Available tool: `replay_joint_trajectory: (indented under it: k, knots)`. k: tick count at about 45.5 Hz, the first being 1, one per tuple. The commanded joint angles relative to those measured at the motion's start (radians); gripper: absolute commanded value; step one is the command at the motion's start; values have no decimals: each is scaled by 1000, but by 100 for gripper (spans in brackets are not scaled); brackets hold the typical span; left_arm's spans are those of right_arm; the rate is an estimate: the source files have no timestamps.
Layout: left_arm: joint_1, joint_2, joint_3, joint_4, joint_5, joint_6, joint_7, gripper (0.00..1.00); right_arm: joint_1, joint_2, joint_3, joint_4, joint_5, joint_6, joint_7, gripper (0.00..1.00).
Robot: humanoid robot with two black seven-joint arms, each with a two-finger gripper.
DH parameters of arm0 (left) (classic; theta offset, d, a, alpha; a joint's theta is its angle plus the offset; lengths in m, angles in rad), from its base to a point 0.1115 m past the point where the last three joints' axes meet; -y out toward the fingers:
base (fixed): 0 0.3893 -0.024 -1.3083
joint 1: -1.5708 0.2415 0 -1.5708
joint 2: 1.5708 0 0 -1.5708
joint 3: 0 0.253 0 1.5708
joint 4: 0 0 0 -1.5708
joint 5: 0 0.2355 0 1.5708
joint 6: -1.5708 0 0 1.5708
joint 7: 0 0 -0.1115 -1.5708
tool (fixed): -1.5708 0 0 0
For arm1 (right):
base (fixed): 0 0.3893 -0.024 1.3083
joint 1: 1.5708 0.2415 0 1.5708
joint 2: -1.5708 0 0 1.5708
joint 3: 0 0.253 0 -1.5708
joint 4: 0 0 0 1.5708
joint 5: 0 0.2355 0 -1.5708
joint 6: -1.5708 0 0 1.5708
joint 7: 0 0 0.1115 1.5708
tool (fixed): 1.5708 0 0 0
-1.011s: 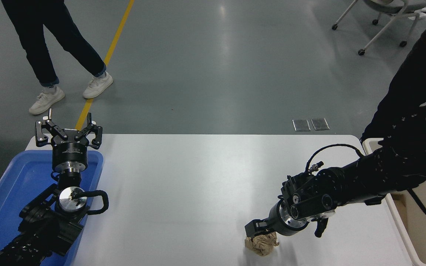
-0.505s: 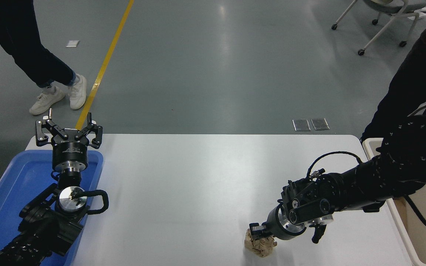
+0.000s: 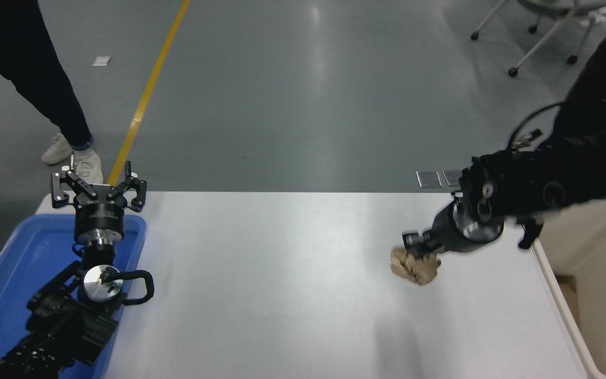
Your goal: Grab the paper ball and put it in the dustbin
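Blue tray (image 3: 3, 284) sits at far left w/ the left end effector (image 3: 98, 190) parked over its far edge, fingers spread wide, nothing held. At top left a person's legs (image 3: 29, 79) are seen on the floor, well apart from the work. White tabletop (image 3: 261, 273) is bare across the middle. Further right, the paper ball (image 3: 415, 267) has been lifted off the tabletop since a sec ago & carried up and toward the right edge; it's now clenched in the right end effector (image 3: 420, 247), hanging in the air w/ a blurred shadow below. Pick-up step is judged done; transfer is under way. At far right the dustbin (image 3: 561, 295) stands beside the tabletop, opening up. Only its thick rim & the tabletop edge lie in the path, so enough height must be kept before release.
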Motion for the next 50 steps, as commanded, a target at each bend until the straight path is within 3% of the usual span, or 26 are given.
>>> replay_joint_trajectory:
  k: [1,17,23,36,43,50]
  knots:
    - [0,1,0,0,0,0,0,99,413,-99,-29,34,-64,295,12,0]
    - [0,1,0,0,0,2,-2,99,376,-107,-129,27,-91,275,9,0]
    - [0,1,0,0,0,2,-2,99,333,-127,-209,-36,-221,231,11,0]
    - [0,1,0,0,0,2,-2,99,88,-369,-235,-206,-445,159,9,0]
    - [0,1,0,0,-2,2,-2,99,-156,-493,-249,-381,-525,-4,9,0]
    - [0,1,0,0,-2,2,-2,99,-535,-544,-220,-643,-510,-261,15,0]
